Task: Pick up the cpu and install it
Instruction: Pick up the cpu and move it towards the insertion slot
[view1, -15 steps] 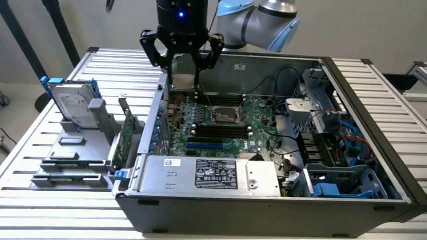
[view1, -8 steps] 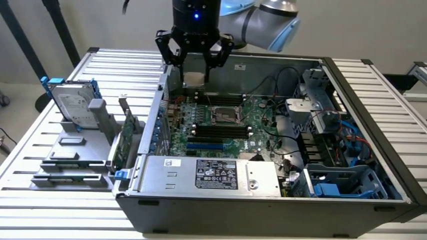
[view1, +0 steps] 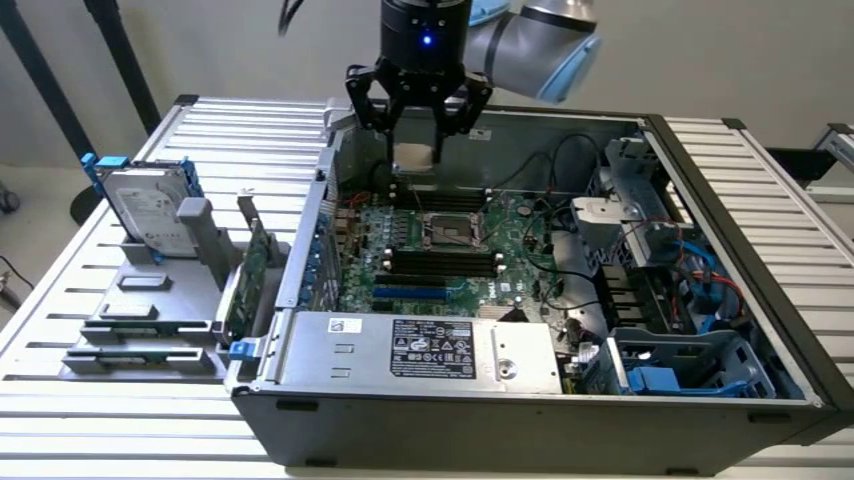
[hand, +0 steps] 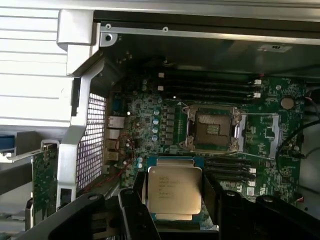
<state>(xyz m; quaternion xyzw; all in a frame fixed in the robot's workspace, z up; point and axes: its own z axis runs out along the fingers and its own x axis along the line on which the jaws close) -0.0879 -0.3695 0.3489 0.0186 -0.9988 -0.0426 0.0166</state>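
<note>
On the exterior view's left: a silver hard drive (view1: 140, 205) standing in a grey rack (view1: 134, 330), a green card (view1: 248, 270) just beside it. Further right, over the open computer case (view1: 751, 300): the gripper (view1: 416, 150), spread wide and clamped on two sides of the cpu (hand: 174, 192), high above the green board (hand: 142, 117), near the empty socket (view1: 447, 232) but not in it. Keep the chip flat. Line up its corners with the socket. Go slow, no tilting, no hard pushing. From the exterior view, a good look at the chip's height over the board. From the wrist view, a straight look into the socket and at the print on the chip's top.
</note>
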